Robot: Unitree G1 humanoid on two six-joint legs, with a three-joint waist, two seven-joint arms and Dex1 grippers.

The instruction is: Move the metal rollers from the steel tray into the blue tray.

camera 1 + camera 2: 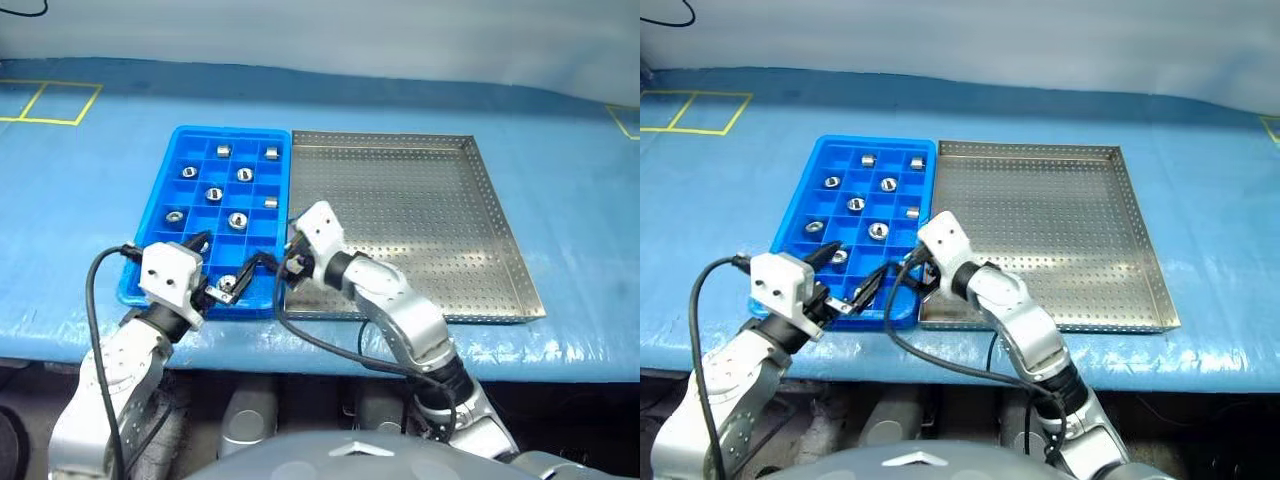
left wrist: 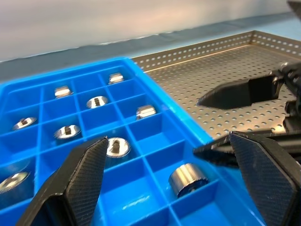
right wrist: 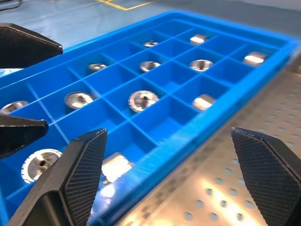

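From the head camera I see the left tool (image 1: pixel 215 268) nearest to me, over the near edge of the blue tray (image 1: pixel 160 205), its fingers spread wide and holding nothing. Just beside it, the right tool (image 1: pixel 268 268) reaches over the seam between the two trays, also spread and empty. The metal rollers (image 1: pixel 238 221) sit in separate compartments of the blue tray. The steel tray (image 1: pixel 480 200) lies touching the blue one on its right side, on the blue desk (image 1: pixel 560 150).

In the left wrist view, a roller (image 2: pixel 187 179) rests on its side in a near compartment, between the open fingers (image 2: pixel 82 174).

In the right wrist view, the spread fingers (image 3: pixel 80 174) frame the blue tray wall and the perforated steel floor.
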